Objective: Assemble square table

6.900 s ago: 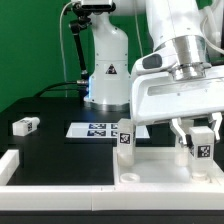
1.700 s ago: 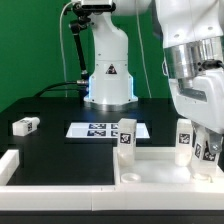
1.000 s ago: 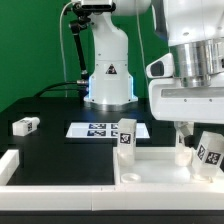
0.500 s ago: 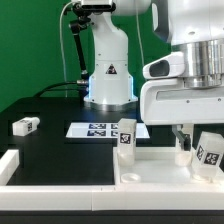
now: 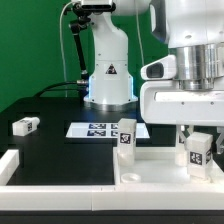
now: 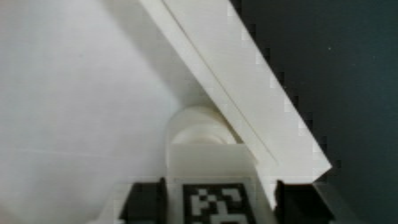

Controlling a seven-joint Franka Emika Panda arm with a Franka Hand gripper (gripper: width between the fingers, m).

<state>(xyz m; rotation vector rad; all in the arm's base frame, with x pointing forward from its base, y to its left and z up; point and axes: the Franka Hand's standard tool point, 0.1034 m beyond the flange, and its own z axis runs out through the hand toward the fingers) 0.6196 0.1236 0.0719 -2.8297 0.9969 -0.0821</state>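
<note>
Table top (image 5: 155, 168) fills the exterior view's lower right. It's probably stiff, light plastic, so steady it by the raised rim (image 6: 231, 85). Standing leg (image 5: 127, 135) is at its upper-left corner. Spare leg (image 5: 24, 126) lies mid-left on the black table (image 5: 60, 150). Gripper (image 5: 198, 138) is clamped on the held leg (image 5: 197, 155), upright at the right. It looks smooth and likely slippery, so grip the flat sides.

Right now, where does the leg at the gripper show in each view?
Exterior view: the leg stands upright at the exterior view's right, on the square top.
Wrist view: the leg sits in the gripper, tag showing.
Shared landmark: the square top's raised rim, beside the leg.
</note>
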